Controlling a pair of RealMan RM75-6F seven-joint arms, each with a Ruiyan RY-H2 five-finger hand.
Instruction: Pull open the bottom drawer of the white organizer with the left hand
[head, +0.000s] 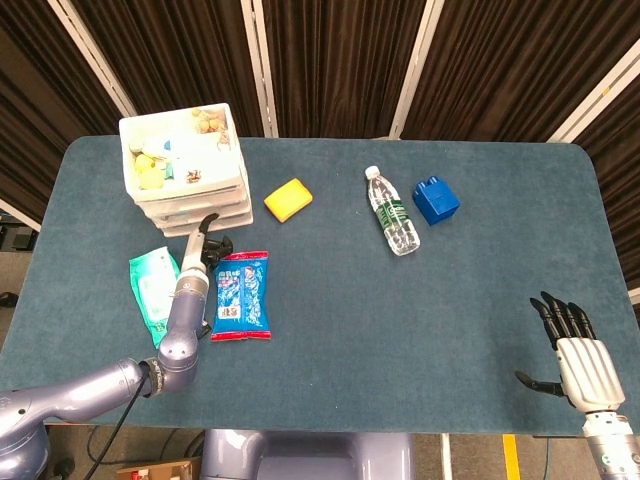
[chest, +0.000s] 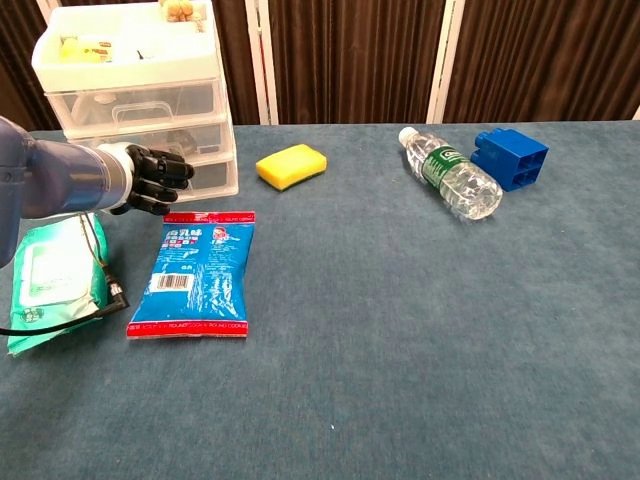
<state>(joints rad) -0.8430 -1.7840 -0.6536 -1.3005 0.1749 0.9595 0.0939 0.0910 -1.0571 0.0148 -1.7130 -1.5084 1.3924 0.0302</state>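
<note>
White organizer (chest: 140, 95) sits at the far left corner of the table (chest: 420, 330), three drawers stacked, open tray of small items on top. Bottom drawer (chest: 205, 178) looks pushed in.

Left hand (chest: 150, 180) is right in front of the bottom drawer, fingers (chest: 175, 170) curled in, tips at or just short of the drawer front; cannot tell if they touch or hook the handle. Nothing seen in the hand. In head view the left hand (head: 208, 243) lies between organizer (head: 185, 170) and blue packet (head: 240, 296).

Blue packet (chest: 193, 272) lies flat just beside the left forearm, green wipes pack (chest: 52, 280) on its other side, partly under the arm, a black cable across it.

Yellow sponge (chest: 291, 165) is right of the organizer, apart from it. Water bottle (chest: 450, 186) lies on its side mid-table, blue block (chest: 511, 157) just beside it.

Right hand (head: 578, 352) hangs at the near right table edge, fingers spread wide, holding nothing.
</note>
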